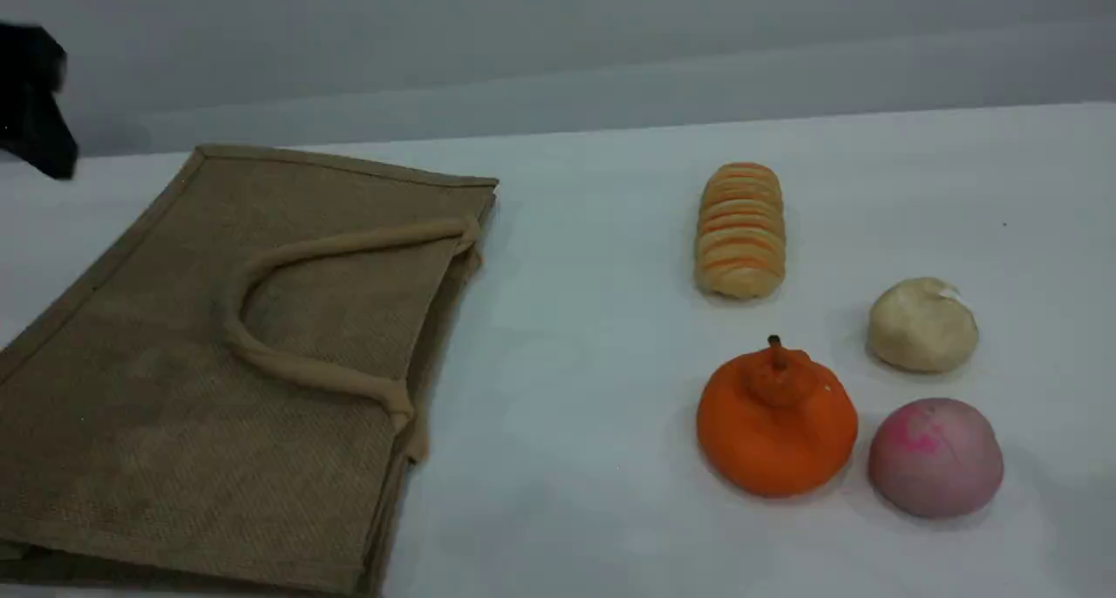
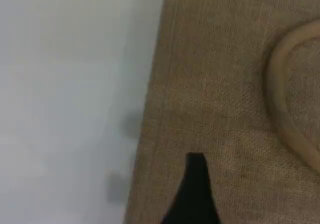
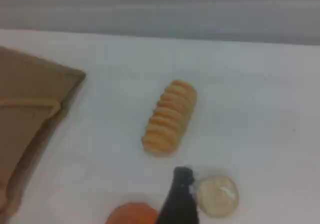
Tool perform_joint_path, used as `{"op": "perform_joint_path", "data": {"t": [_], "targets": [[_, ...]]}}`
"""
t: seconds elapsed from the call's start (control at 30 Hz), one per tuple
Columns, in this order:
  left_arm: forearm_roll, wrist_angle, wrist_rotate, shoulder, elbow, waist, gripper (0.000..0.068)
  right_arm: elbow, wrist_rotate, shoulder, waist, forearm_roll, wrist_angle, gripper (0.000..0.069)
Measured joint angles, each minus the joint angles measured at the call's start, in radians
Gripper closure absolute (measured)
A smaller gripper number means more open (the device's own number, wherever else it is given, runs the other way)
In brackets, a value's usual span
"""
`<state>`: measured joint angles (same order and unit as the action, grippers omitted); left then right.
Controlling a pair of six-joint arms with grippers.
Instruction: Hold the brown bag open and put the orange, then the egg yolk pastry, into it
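the brown bag (image 1: 218, 371) lies flat on the table's (image 1: 567, 389) left, one handle (image 1: 288, 258) looped on top. to its right sit the orange (image 1: 776, 428), the egg yolk pastry (image 1: 922, 325), a pink bun (image 1: 935, 457) just beside the orange and a ridged bread (image 1: 740, 230) behind. the left gripper (image 2: 195, 194) hovers spread above the bag's edge; the right gripper (image 3: 179, 199), spread too, hangs over the foods, holding nothing.

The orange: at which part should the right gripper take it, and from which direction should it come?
Grip the orange across its wide round body, below the knobby bump, probably coming straight down from above. It sits upright, stem up, so the sides are the broadest hold. The pink bun lies close on one side, so set the fingers on the other two sides.
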<state>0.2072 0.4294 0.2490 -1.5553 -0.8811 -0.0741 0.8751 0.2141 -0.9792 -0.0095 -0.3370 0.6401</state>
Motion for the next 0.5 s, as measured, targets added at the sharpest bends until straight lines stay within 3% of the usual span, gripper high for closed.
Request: {"op": "perform_joint_path", "data": {"t": [0.23,0.5], "targets": [[-0.033,-0.046,0.0,-0.141,-0.031,-0.01,0.0164,0.0,0.022,-0.001,0.0,0.0,-0.005,0.0103],[-0.035,-0.036,0.0,-0.282,-0.16,-0.079,0.0167,0.0,0.023,0.0,0.0,0.0,-0.005,0.0103]]}}
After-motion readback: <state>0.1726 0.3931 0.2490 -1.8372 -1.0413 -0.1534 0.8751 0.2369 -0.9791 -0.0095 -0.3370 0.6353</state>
